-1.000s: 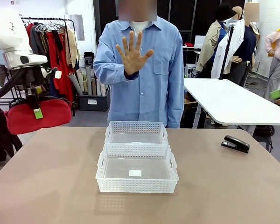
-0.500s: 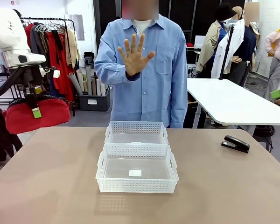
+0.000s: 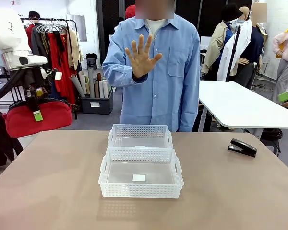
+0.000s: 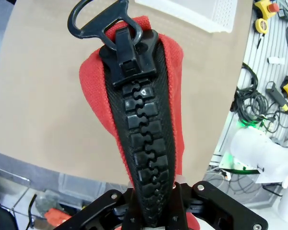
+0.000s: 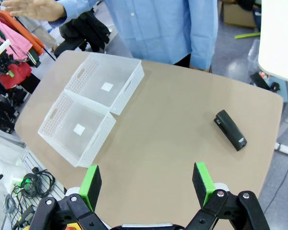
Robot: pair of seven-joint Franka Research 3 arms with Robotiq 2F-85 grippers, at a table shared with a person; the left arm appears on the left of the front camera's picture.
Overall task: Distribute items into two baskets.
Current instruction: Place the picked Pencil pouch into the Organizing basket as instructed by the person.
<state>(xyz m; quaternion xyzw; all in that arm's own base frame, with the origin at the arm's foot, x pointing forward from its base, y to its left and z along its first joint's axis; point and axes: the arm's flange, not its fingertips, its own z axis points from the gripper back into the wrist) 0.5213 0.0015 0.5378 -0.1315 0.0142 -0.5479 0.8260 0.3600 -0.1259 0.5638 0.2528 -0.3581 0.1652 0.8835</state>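
Left end effector (image 3: 37,114) on red pouch (image 3: 55,120)

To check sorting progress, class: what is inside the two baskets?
Near basket and far basket: only a white label on each see-through bottom; nothing inside is covered. The pouch hangs from the left gripper; the stapler lies on the table.
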